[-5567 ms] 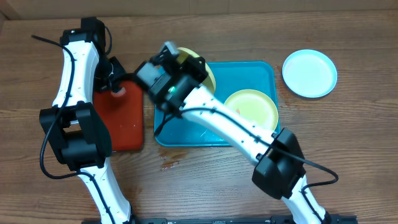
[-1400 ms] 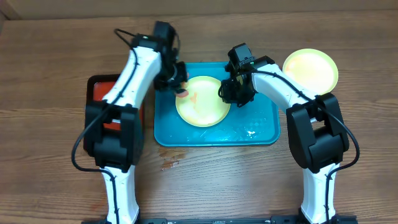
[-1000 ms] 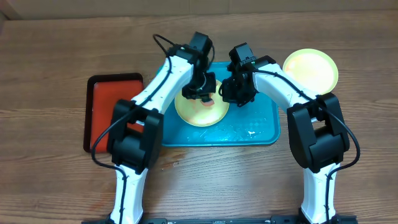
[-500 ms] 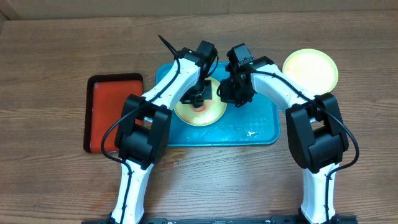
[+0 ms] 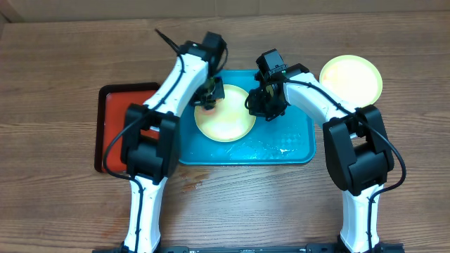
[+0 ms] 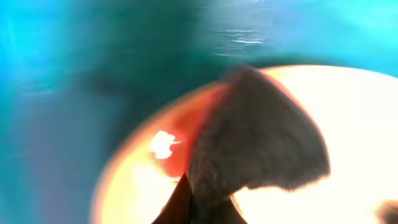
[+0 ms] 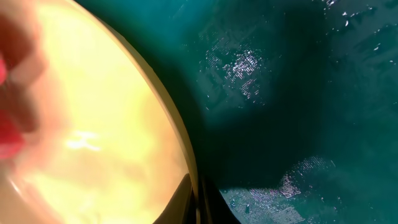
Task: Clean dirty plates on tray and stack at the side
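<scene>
A pale yellow-green plate (image 5: pixel 228 125) lies on the turquoise tray (image 5: pixel 288 137). My left gripper (image 5: pixel 208 100) is over the plate's upper-left edge, shut on a small pink-orange wiping pad (image 5: pixel 207 106). In the left wrist view the pad (image 6: pixel 255 137) looks grey, pressed on the plate (image 6: pixel 354 112) between my fingers (image 6: pixel 199 208). My right gripper (image 5: pixel 254 107) is shut on the plate's right rim; the right wrist view shows the fingers (image 7: pixel 198 199) pinching that rim (image 7: pixel 180 143). A second yellow-green plate (image 5: pixel 351 77) lies on the table, right of the tray. The blue plate is out of view.
A smaller red tray with a black rim (image 5: pixel 116 133) lies left of the turquoise tray, partly under my left arm. The turquoise tray's floor (image 7: pixel 298 93) is wet and glossy. Bare wooden table (image 5: pixel 246 204) surrounds everything.
My left gripper with the pad moved over the plate from its upper left to its middle, then back to the upper-left edge. The right gripper closed on the rim.
</scene>
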Controlling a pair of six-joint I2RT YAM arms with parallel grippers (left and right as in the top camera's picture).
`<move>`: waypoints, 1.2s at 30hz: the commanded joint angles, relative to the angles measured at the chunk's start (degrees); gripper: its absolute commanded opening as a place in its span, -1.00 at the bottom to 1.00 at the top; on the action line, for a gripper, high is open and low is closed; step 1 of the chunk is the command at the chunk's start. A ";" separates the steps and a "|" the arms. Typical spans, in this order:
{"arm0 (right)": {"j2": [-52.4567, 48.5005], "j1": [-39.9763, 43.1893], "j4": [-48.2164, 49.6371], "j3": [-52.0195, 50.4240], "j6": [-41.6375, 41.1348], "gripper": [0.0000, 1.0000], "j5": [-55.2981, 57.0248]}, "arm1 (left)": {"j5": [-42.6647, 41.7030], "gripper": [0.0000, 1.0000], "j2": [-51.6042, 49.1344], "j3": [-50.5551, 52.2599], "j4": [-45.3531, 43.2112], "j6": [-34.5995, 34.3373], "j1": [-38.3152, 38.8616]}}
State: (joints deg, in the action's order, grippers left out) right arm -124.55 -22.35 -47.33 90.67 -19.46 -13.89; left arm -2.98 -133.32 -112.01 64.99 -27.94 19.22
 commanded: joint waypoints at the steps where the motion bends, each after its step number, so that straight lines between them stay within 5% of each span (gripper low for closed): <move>1: 0.35 0.66 0.26 -0.66 -0.31 -0.92 3.98 | -21.31 -0.92 -1.25 -0.59 -2.51 4.61 0.35; 7: 0.35 0.66 0.33 -0.66 -0.31 -0.92 4.00 | -13.31 -0.91 -1.49 0.37 -2.56 4.63 2.14; 14: 0.35 0.66 0.31 -0.66 -0.28 -0.93 3.98 | 18.12 -0.91 -1.49 0.37 0.90 0.57 1.77; 18: 0.35 0.66 0.17 -0.66 -0.28 -0.92 4.00 | 24.83 -0.92 -1.46 0.37 2.82 0.48 1.01; 26: 0.35 0.66 0.20 -0.66 -0.28 -0.92 3.98 | 24.79 -0.92 0.59 -4.07 10.82 -9.16 -2.32; 36: 2.86 -2.05 -7.21 7.65 3.45 -0.92 13.31 | 0.94 -0.92 11.34 -6.34 10.19 -4.44 -16.85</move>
State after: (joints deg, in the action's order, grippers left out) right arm -124.55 -22.85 -53.30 93.62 -17.58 -9.43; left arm 7.60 -126.93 -116.60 75.02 -34.63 6.72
